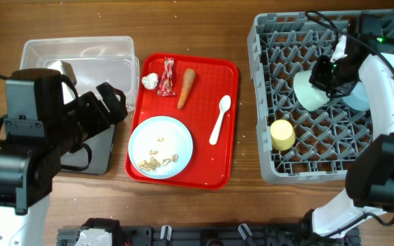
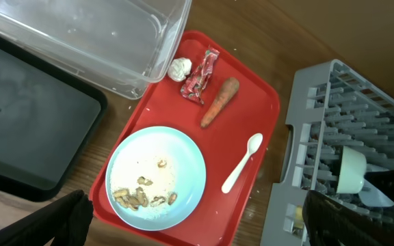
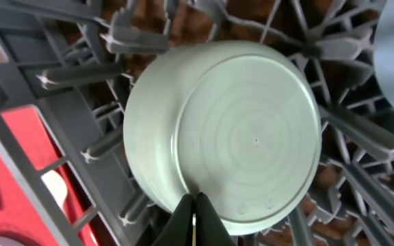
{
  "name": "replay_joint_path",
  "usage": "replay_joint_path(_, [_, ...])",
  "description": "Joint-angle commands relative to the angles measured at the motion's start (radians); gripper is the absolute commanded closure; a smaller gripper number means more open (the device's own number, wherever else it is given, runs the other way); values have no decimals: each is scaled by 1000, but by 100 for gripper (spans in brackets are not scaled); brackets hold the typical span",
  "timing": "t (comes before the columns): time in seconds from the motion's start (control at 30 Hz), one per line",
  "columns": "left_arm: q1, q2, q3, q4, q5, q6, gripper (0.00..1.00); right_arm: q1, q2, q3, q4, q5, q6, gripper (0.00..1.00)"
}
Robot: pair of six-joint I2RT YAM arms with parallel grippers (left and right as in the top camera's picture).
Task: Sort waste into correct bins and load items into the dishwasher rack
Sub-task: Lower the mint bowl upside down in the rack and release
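Observation:
The red tray holds a crumpled paper ball [image 1: 150, 80], a red wrapper [image 1: 167, 76], a carrot stick [image 1: 186, 88], a white spoon [image 1: 219, 118] and a pale blue plate [image 1: 160, 140] with beige crumbs [image 1: 157, 162]. My left gripper [image 2: 204, 229] is open and empty above and to the left of the plate. The grey rack [image 1: 269, 102] holds a yellow cup [image 1: 282, 134], a mint green bowl [image 1: 311, 90] and a pale blue bowl [image 1: 358, 98]. My right gripper [image 3: 193, 205] is shut, with its tips against the tilted mint bowl's underside [image 3: 252, 137].
The clear tub [image 1: 74, 55] stands at the back left. The black tray [image 1: 98, 154] lies in front of it, partly under my left arm. The red tray [image 1: 217, 171] sits between the bins and the rack. Rack pegs surround the bowls.

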Motion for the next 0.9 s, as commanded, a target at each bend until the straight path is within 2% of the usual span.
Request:
replay_joint_path(0.0, [6, 0, 5, 3, -3, 1, 0, 6, 49, -11, 8, -72, -46, 96])
replay_joint_path(0.1, [6, 0, 5, 3, -3, 1, 0, 8, 49, -11, -5, -187, -162, 96])
replay_joint_path(0.4, [6, 0, 5, 3, -3, 1, 0, 8, -16, -10, 2, -233, -188, 96])
replay_joint_path(0.53, [6, 0, 5, 3, -3, 1, 0, 50, -192, -10, 8, -302, -200, 96])
replay_joint_path(0.63, [6, 0, 5, 3, -3, 1, 0, 172, -412, -10, 36, -375, -270, 96])
replay_joint_path(0.7, [6, 0, 5, 3, -3, 1, 0, 278, -525, -10, 56, -340, -305, 93])
replay_joint_path(0.73, [6, 0, 5, 3, -3, 1, 0, 322, -568, -10, 60, -296, -302, 70])
replay_joint_path(0.77, [6, 0, 5, 3, -3, 1, 0, 360, -608, -10, 59, -261, -283, 0])
replay_joint_path(0.87, [6, 0, 5, 3, -3, 1, 0, 391, -665, -10, 60, -264, -172, 1])
